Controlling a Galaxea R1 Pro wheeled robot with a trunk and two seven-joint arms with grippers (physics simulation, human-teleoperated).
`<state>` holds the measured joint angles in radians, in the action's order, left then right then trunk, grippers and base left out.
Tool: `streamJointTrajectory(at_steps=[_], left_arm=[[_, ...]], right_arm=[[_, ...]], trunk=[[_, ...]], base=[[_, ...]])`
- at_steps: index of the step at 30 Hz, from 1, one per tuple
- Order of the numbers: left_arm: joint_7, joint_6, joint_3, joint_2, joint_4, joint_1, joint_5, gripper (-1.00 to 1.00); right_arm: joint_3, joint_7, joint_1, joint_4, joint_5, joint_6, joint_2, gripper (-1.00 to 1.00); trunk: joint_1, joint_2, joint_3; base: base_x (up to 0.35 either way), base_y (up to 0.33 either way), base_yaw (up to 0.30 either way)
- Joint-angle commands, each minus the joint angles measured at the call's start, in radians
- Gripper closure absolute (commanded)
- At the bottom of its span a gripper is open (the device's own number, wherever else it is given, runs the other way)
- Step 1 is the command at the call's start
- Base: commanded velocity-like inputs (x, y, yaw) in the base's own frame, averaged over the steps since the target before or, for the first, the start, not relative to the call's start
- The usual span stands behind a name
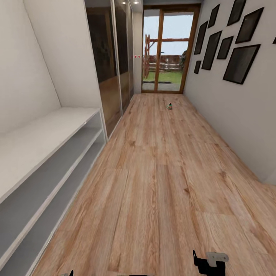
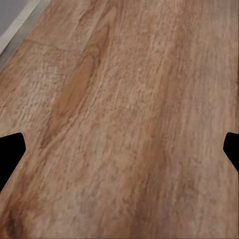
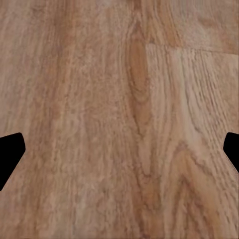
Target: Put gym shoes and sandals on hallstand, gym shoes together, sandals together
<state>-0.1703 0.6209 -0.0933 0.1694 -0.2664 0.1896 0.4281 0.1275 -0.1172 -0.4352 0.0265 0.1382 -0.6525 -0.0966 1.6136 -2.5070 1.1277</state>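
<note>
Corridor, robot facing the glass door (image 1: 165,50) at the far end. Hallstand (image 1: 46,145) runs along the left wall, beside the robot; its bench top and both lower shelves look bare in the part visible.

One small object lies on the corridor floor (image 1: 153,184) far ahead, close to the door and well apart from the hallstand: a gym shoe (image 1: 169,106), judging by the whitish body with red and teal-green touches. Too small to read its long axis or which way the toe points. No second shoe or sandal can be made out.

Right gripper (image 1: 209,262) sits low at the near edge of the head view, over bare planks. In the right wrist view its fingertips (image 3: 11,152) stand at opposite edges, spread wide, nothing between them. Left gripper (image 2: 119,149) likewise spread wide and empty over plank; a grey strip in one corner of that view, probably the hallstand base.

Key relation: the shoe lies straight down the corridor from both grippers, slightly toward the right arm's side, far beyond reach. Judgement: the base must drive most of the corridor's length before any grasp; the right arm looks marginally better placed.
</note>
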Motion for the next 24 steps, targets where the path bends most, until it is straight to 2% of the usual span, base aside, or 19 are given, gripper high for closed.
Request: streamJointTrajectory(at_steps=[1,24], left_arm=[[-0.003,0.003,-0.008,0.001,0.001,0.001,0.011,-1.00],[-0.003,0.003,-0.008,0.001,0.001,0.001,0.011,-1.00]], right_arm=[[0.009,-0.002,0.000,0.000,0.009,-0.003,0.000,-1.00],[0.009,-0.001,0.000,0.000,0.009,-0.003,0.000,-1.00]], trunk=[[0.000,0.000,0.001],[0.000,0.000,0.001]], base=[[0.339,0.000,0.000],[0.339,0.000,0.000]])
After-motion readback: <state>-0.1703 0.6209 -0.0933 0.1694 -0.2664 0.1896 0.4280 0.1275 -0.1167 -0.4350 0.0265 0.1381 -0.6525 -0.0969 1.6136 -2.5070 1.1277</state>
